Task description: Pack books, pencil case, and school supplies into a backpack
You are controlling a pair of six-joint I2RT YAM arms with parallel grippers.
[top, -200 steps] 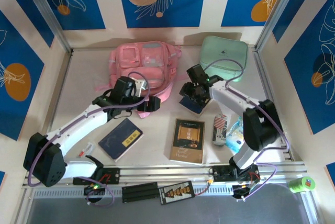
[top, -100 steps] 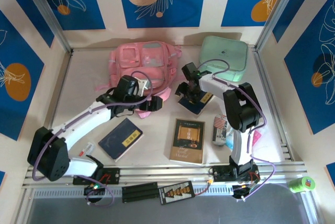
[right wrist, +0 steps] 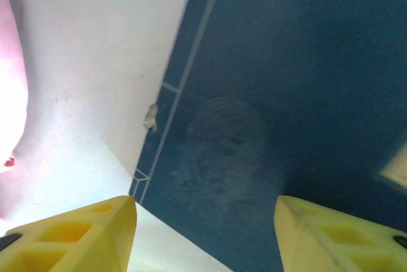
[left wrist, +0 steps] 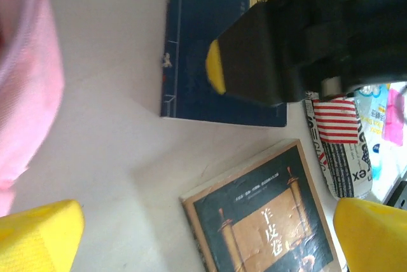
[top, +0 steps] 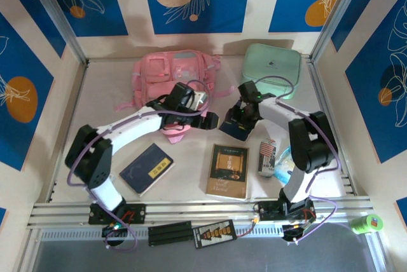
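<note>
Top external view: pink backpack [top: 175, 72] at rear of counter [top: 102, 84], left of centre. Left gripper [top: 206, 120] just beside backpack's near edge, fingers [left wrist: 38, 237] wide apart, holding nothing. Right gripper [top: 240, 118] over navy book [top: 236, 129], fingers [right wrist: 82, 237] apart above cover. Second navy book [top: 147, 168] and brown book [top: 229, 170] flat near front.

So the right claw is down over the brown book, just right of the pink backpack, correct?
Not quite: the book under the right claw is navy blue, not brown, as the right wrist view shows. It does sit just right of the pink backpack.
</note>
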